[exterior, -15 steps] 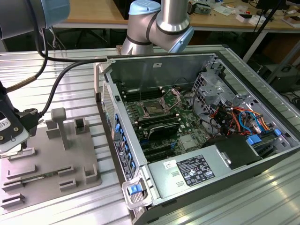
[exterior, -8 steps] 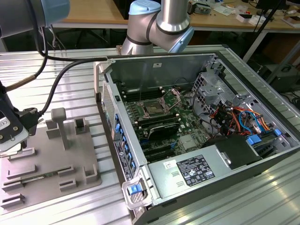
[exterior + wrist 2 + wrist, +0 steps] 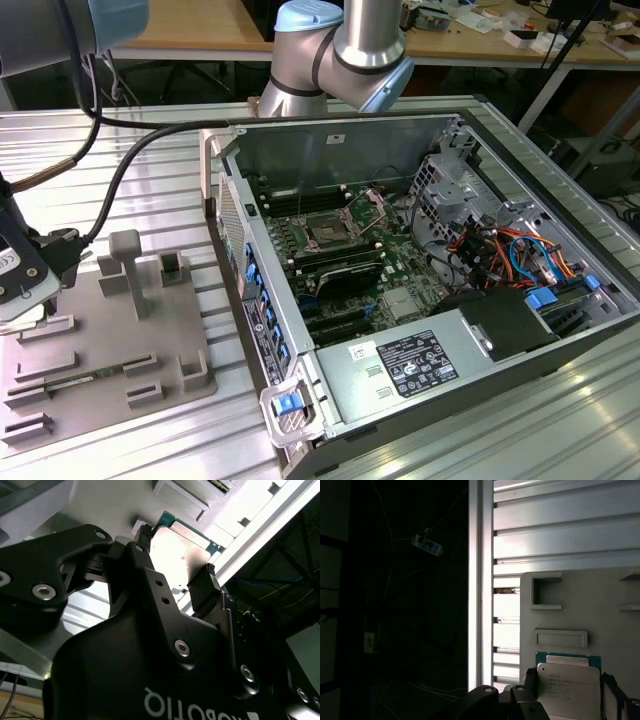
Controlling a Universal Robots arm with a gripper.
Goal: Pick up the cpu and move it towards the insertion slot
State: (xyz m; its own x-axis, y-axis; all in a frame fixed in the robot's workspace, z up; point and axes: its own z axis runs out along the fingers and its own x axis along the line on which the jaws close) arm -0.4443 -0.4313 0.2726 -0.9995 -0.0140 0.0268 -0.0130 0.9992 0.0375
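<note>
The cpu (image 3: pixel 569 689), a flat square chip with a silver top and a green edge, sits between my gripper's (image 3: pixel 568 680) black fingers, which press on two opposite sides. In the second wrist view the same cpu (image 3: pixel 182 540) shows between the fingertips (image 3: pixel 204 582), just over the grey tray. In the exterior view my gripper (image 3: pixel 22 290) is at the far left, over the grey plastic tray (image 3: pixel 110 340). The insertion slot (image 3: pixel 330 232), a square socket with a dark centre and a raised metal bracket, lies on the green board inside the open computer case, well to the exterior view's right of the gripper.
The case wall (image 3: pixel 235 250) stands between the tray and the board. Upright grey posts (image 3: pixel 128 262) rise from the tray. Cables (image 3: pixel 500 250), drive cages and a power supply (image 3: pixel 420 360) fill the case's right side. The slatted metal table's edge (image 3: pixel 480 580) runs close beside the tray.
</note>
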